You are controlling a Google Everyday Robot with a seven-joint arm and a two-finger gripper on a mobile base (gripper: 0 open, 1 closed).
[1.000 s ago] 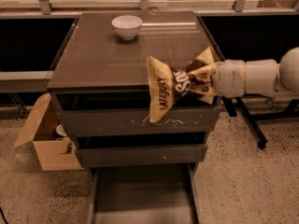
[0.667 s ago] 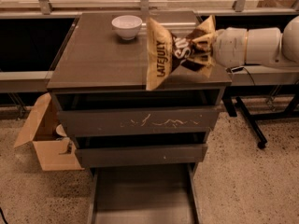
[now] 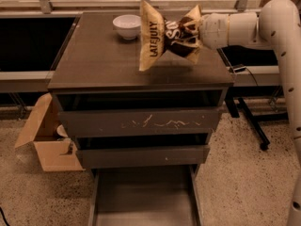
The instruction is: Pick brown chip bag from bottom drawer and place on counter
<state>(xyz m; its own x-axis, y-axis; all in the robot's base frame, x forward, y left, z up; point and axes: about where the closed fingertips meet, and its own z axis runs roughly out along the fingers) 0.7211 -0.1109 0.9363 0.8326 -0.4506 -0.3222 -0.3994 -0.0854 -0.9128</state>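
- We see the bottom drawer [image 3: 143,204] pulled out at the lower centre of the frame, showing its flat grey floor.
- The brown chip bag [image 3: 153,39] is out of that drawer, up in the upper centre of the frame, over the right half of the desk [image 3: 94,60].
- The tool [image 3: 192,32] reaches in from the upper right on a white arm [image 3: 240,27]. It is clamped on the bag's crumpled right side, and the bag's tan end hangs down to the left.
- A white bowl [image 3: 127,25] stands on the desk at its far edge, just left of the bag.
- An open cardboard box [image 3: 47,142] sits on the floor at the left, against the cabinet.
- The upper drawer front [image 3: 141,122] bears pale scratches.
- The floor [image 3: 244,182] is speckled, and a window ledge [image 3: 94,4] runs along the top.
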